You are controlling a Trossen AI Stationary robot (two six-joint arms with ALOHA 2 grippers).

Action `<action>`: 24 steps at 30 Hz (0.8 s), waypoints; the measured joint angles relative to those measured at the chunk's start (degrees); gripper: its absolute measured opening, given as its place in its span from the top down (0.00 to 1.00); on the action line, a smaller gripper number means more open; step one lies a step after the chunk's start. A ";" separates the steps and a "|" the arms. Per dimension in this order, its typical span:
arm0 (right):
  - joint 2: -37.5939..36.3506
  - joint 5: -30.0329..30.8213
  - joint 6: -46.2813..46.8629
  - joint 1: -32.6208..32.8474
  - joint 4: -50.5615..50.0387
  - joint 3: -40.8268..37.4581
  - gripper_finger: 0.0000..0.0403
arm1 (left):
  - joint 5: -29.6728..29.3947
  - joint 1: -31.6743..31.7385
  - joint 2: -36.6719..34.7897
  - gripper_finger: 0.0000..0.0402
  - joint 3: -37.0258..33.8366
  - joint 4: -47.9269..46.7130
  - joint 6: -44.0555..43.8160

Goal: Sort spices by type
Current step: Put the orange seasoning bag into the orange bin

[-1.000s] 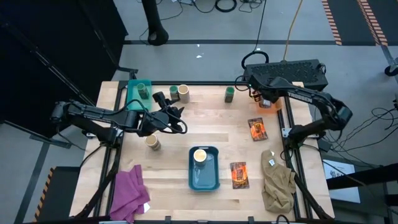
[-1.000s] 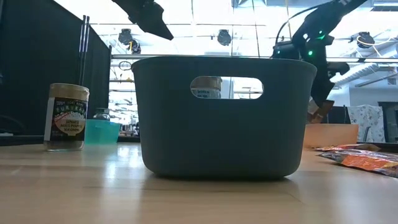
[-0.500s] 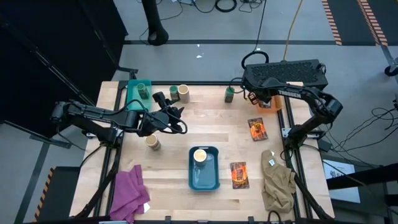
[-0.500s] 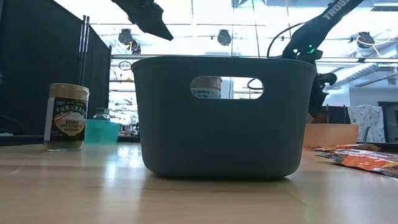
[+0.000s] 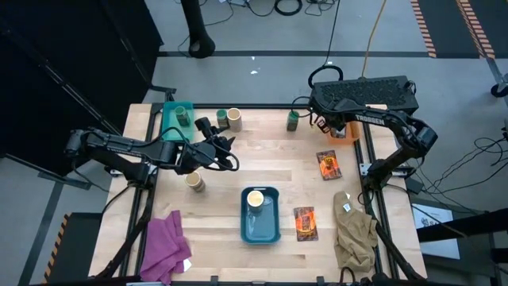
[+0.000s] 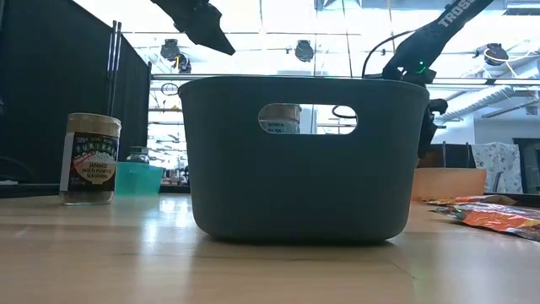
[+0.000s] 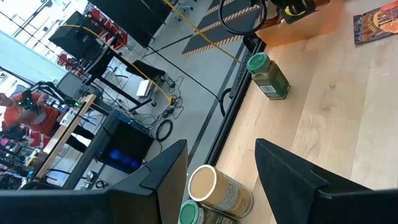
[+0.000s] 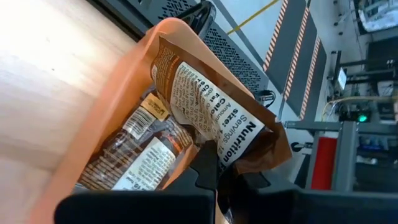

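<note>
My right gripper (image 8: 221, 177) is down in the orange bin (image 5: 350, 137) at the far right and is shut on a brown packet (image 8: 217, 118), which lies over another packet (image 8: 134, 152). My left gripper (image 7: 217, 186) hovers open above the table, short of a green jar (image 5: 221, 119) and a cream-topped jar (image 5: 234, 118) that stand on their bases. Another green jar (image 5: 293, 120) stands at the far edge, and one (image 5: 182, 116) sits in the teal bin (image 5: 169, 127). Cream-topped jars stand on the table (image 5: 194, 182) and in the blue bin (image 5: 271, 226). Two orange-and-black packets (image 5: 328, 164) (image 5: 305, 223) lie flat. My right gripper pinches the brown packet between its two fingers at the packet's edge (image 8: 225, 158), just below the printed nutrition panel. The packet stands tilted inside the orange bin (image 8: 118, 93), leaning on the packet under it. The fingers hide the exact spot of contact.
A purple cloth (image 5: 164, 246) lies at the near left corner and a khaki cloth (image 5: 355, 230) at the near right. The blue bin (image 6: 304, 160) fills the middle of the low view. Bare wood lies between the far jars and the blue bin.
My right gripper has gone down into the orange bin with the packet, and the arm's elbow has drawn in toward the far edge. The packet, which hung in sight in the low view a second ago, now sits hidden behind the blue bin.
</note>
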 joint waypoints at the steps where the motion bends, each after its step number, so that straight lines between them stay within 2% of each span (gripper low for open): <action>1: 0.00 -0.02 -0.78 0.00 0.00 0.00 0.99 | 0.00 0.00 0.00 0.52 0.00 0.00 0.01; 7: 0.00 -3.17 -4.07 -0.02 -0.24 0.00 0.99 | 0.00 0.00 0.00 0.52 0.00 0.00 0.04; 14: -0.02 -3.14 -7.82 -0.22 -0.39 0.00 0.99 | 0.00 0.00 0.00 0.52 0.00 0.00 0.04; 24: -0.02 -3.23 -8.10 -0.35 -0.46 0.00 0.99 | 0.02 0.00 0.00 0.52 0.00 0.00 0.08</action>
